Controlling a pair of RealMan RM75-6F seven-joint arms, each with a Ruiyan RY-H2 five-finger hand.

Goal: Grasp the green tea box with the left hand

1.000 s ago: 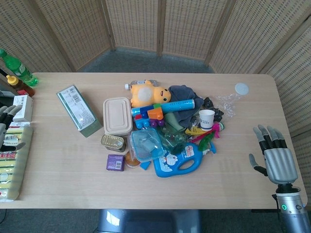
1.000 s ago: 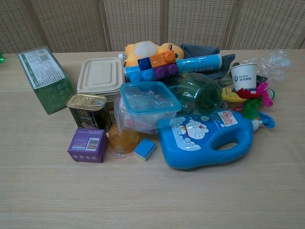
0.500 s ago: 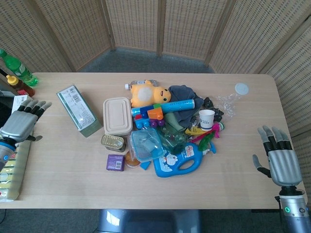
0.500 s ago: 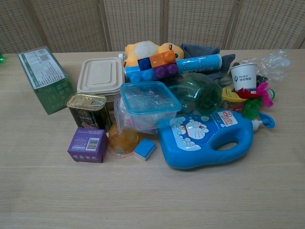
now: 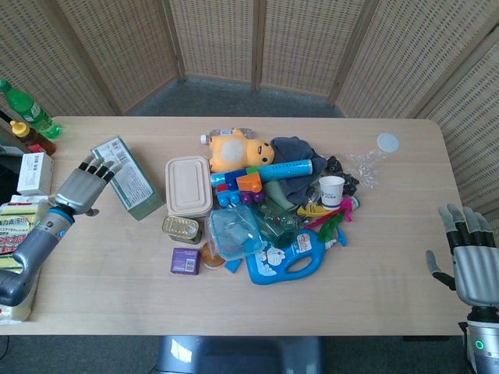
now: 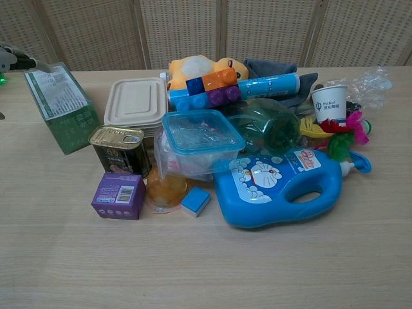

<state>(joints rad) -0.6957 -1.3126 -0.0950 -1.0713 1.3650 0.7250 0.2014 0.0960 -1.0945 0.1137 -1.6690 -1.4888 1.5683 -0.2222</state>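
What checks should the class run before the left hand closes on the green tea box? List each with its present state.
1. Left hand beside the green rectangular tea box: ok, it sits at the box's left side, fingers extended towards it.
2. Left hand free of any load: ok, it holds nothing.
3. Fingers around the box: not ok, none wraps it yet; whether the fingertips touch it, cannot tell.
4. Room on the box's far side: ok, a strip of bare table separates it from the beige lidded food container.
5. Box lying flat, label up: ok.
6. Right hand out of the way: ok, open at the table's right edge.
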